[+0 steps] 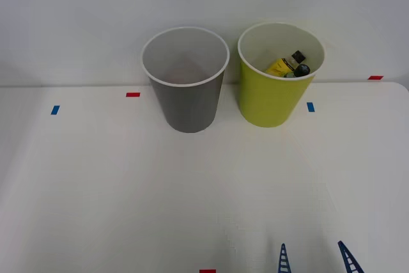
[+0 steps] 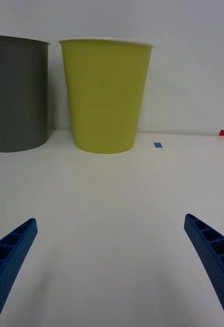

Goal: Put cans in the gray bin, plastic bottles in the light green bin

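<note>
at the back of the white table (image 1: 96, 183), gray bin (image 1: 186, 87) beside light green bin (image 1: 276, 87), plastic bottles (image 1: 289, 66) lying inside the green one, right gripper (image 1: 316, 257) low at the near edge, fingers spread apart, holding nothing

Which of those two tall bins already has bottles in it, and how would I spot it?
On the white table two tall round bins stand side by side near the back wall. Take the one on the robot's right, the light green bin, with plastic bottles showing inside; its neighbour, the gray bin, is dark gray outside.
</note>
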